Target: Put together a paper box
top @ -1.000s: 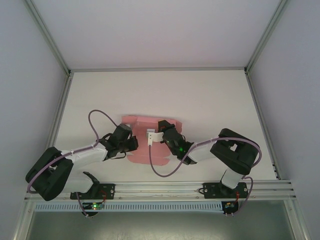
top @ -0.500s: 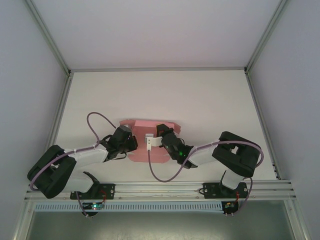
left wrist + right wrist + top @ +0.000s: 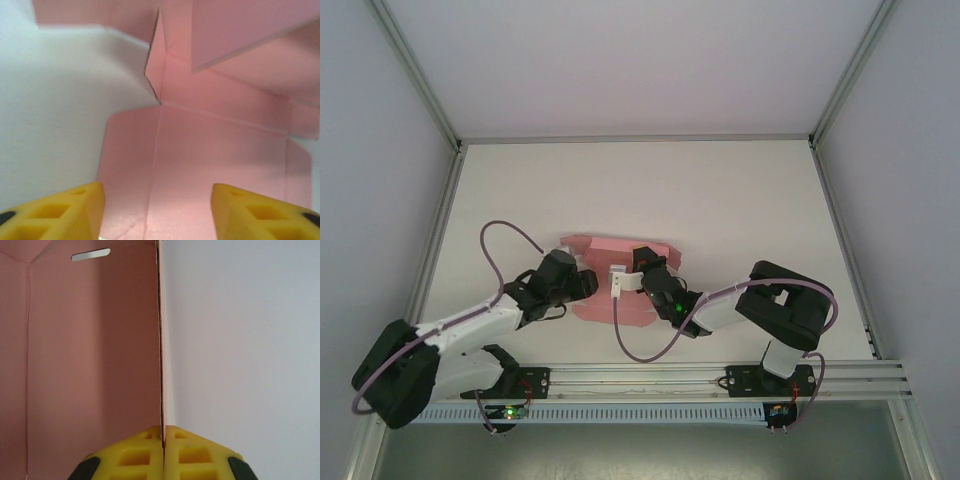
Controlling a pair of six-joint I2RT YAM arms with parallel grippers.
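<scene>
The pink paper box lies partly folded on the white table between my two arms. My left gripper is at its left side. In the left wrist view that gripper is open, its yellow fingertips wide apart over a flat pink panel with fold lines, and nothing is between them. My right gripper is at the box's far middle. In the right wrist view it is shut on the thin edge of an upright pink panel with a slot near its top.
The white table stretches behind and to both sides of the box. Grey walls and metal posts close it in left, right and back. An aluminium rail carrying the arm bases runs along the near edge. Purple cables loop beside each arm.
My left gripper has opened and let go of the card, and the left elbow has swung out to the left. The right gripper stays shut on its panel.
</scene>
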